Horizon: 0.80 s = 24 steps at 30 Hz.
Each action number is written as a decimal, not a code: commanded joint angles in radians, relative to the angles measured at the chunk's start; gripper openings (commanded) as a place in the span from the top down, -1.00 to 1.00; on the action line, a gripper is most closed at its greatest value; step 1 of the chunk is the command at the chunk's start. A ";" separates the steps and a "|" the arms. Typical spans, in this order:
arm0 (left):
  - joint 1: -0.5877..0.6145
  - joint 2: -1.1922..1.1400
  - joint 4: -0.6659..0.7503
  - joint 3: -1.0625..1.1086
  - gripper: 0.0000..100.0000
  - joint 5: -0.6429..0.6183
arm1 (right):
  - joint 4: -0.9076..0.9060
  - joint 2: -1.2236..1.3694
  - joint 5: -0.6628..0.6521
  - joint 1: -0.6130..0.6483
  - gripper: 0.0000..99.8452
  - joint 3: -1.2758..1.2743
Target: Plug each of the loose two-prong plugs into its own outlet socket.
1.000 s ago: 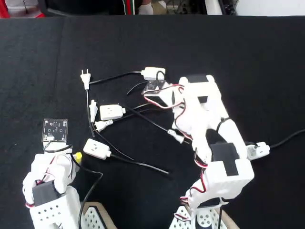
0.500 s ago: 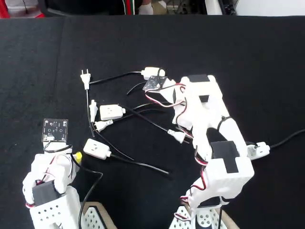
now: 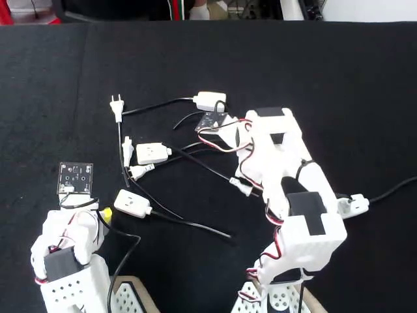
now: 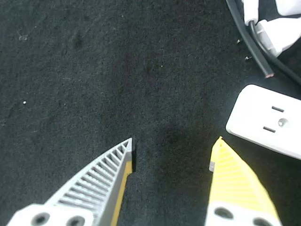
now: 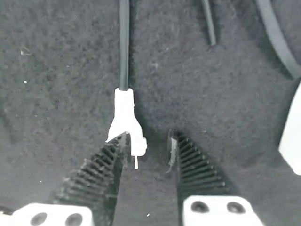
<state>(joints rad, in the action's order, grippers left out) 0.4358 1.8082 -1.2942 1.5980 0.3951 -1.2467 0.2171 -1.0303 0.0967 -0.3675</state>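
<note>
Black cloth (image 3: 339,72) is covering the whole table. Its far edge is running along the top of the high view, with room clutter behind it. Bare cloth is lying open along the far strip and on the right side. Cords are tangling in the middle, between the arms, and one cable (image 3: 397,188) is running off the right edge.

Left arm (image 3: 68,254) is sitting folded at the near left corner. Left gripper (image 4: 174,141) is pointing down at bare cloth, fingers wide apart, holding nothing. Near outlet (image 4: 268,120) is lying just beside the yellow finger (image 4: 235,179), slots facing up.

Right arm (image 3: 287,176) is stretching forward over the middle. Right gripper (image 5: 148,139) is standing low over the cloth, jaws apart, clamping nothing. Plug (image 5: 126,120) is lying flat at the tip of one black finger (image 5: 101,169), prongs pointing toward the gripper and cord running straight away. Contact cannot be told.

Far plug (image 3: 116,104) is lying loose, well apart from the far outlet (image 3: 210,100). Second plug (image 3: 128,151) and third plug (image 3: 140,171) are lying just beside the middle outlet (image 3: 153,153). Right outlet (image 3: 352,205) is lying beside the right arm.
</note>
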 commanded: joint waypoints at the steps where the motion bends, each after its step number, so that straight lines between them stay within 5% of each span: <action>1: 0.002 0.003 -0.003 -0.002 0.47 0.006 | 0.014 -0.007 -0.002 0.006 0.70 -0.001; 24: 0.002 0.003 -0.003 -0.002 0.47 0.006 | 0.034 -0.007 0.054 0.075 0.69 -0.153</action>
<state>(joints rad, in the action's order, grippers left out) 0.4358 1.8082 -1.2942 1.5980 0.3951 -1.2068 0.1941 -1.0012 0.1442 -0.4580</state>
